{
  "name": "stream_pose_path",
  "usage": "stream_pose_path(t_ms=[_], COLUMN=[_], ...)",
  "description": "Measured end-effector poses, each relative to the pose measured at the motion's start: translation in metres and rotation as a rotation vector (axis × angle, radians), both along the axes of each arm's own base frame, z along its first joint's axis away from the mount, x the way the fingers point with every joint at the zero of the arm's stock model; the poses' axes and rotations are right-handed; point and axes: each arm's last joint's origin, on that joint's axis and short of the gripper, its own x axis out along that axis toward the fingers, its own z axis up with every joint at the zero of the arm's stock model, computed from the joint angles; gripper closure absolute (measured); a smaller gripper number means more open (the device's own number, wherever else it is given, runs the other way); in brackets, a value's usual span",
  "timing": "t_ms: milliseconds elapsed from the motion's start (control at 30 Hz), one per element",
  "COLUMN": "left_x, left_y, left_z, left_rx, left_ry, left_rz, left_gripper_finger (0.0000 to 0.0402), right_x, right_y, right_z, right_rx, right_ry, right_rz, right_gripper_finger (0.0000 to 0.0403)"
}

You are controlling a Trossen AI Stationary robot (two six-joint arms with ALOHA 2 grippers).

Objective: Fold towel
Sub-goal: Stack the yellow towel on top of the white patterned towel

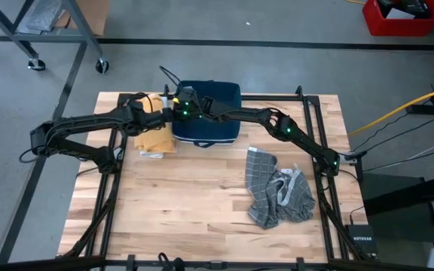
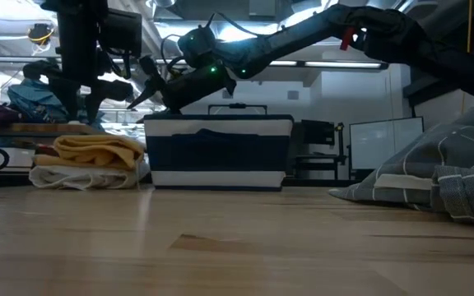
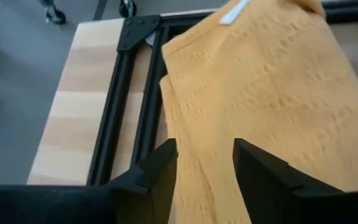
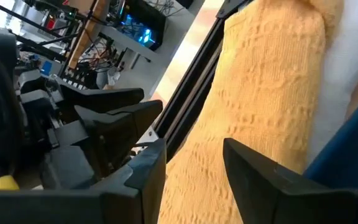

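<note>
Yellow towel (image 1: pixel 155 134) lies folded on the counter (image 1: pixel 202 203); left tool (image 3: pixel 205 163) and right tool (image 4: pixel 194 163) hover above, apparently open, empty.

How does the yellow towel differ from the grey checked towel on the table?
The yellow towel lies folded flat on a white towel, beside the navy bag; the grey checked towel lies crumpled in a loose heap, alone on the wood. The yellow one is plain, the grey one lined with a grid. Both rest on the table.
</note>
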Motion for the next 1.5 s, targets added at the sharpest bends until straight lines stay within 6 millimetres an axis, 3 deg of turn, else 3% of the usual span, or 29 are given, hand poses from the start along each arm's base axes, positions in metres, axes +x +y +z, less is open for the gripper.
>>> stream_pose_path(t_ms=[167, 433, 700, 867, 1100, 1267, 1500], left_x=[0.001, 0.009, -0.014, -0.036, -0.051, -0.047, -0.019], left_y=[0.001, -0.002, -0.013, -0.03, -0.047, -0.052, -0.053], left_z=[0.0, 0.004, 0.043, 0.056, 0.062, 0.061, 0.055], left_rx=[0.016, -0.024, 0.112, 0.02, -0.041, -0.057, -0.057], left_ry=[-0.033, -0.099, -0.27, -0.366, -0.488, -0.488, -0.469], left_rz=[0.025, -0.093, -0.183, -0.353, -0.415, -0.46, -0.481], left_gripper_finger=[0.0272, 0.0323, 0.0369, 0.0379, 0.038, 0.038, 0.038], right_x=[0.001, 0.004, 0.004, 0.0, -0.011, -0.015, -0.019], right_y=[-0.006, -0.004, 0.004, 0.006, 0.009, 0.013, 0.019], right_z=[0.002, 0.015, 0.038, 0.06, 0.093, 0.106, 0.112], right_rx=[-0.044, -0.111, -0.216, -0.221, -0.245, -0.24, -0.202], right_ry=[-0.06, -0.235, -0.403, -0.507, -0.545, -0.559, -0.614], right_rz=[0.069, 0.266, 0.412, 0.44, 0.463, 0.508, 0.706], right_gripper_finger=[0.0241, 0.0242, 0.0242, 0.0242, 0.0242, 0.0242, 0.0242])
